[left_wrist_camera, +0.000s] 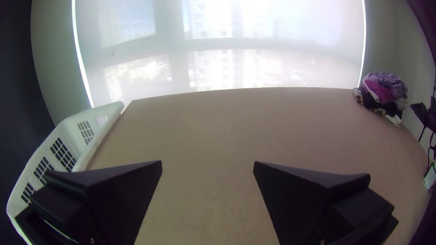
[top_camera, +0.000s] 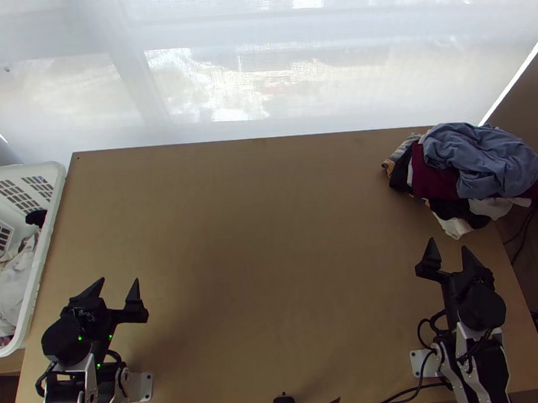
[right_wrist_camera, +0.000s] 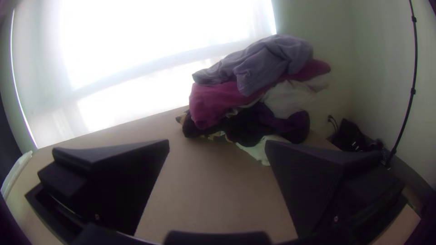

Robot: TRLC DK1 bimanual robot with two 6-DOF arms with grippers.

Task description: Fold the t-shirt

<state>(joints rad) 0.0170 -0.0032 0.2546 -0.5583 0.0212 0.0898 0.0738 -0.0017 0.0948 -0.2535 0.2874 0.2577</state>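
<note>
Left gripper (top_camera: 119,280): spread wide, empty — well apart from the clothes pile (top_camera: 461,175).
Right gripper (top_camera: 447,243): spread wide, empty — near the pile.
T-shirt: cannot tell which piece; blue-grey cloth (top_camera: 482,156) lies bunched atop the pile.
Basket (top_camera: 46,234): well apart from the pile.

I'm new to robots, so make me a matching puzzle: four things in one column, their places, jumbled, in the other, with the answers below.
Things:
1. Basket
2. Clothes pile
3. Left gripper
4. Right gripper

Places:
A. Open, on the pile's side of the table
B. At the table's far right corner
C. Open, on the basket's side of the table
D. At the table's left side

Pairs: 1-D, 2-B, 3-C, 4-A
</note>
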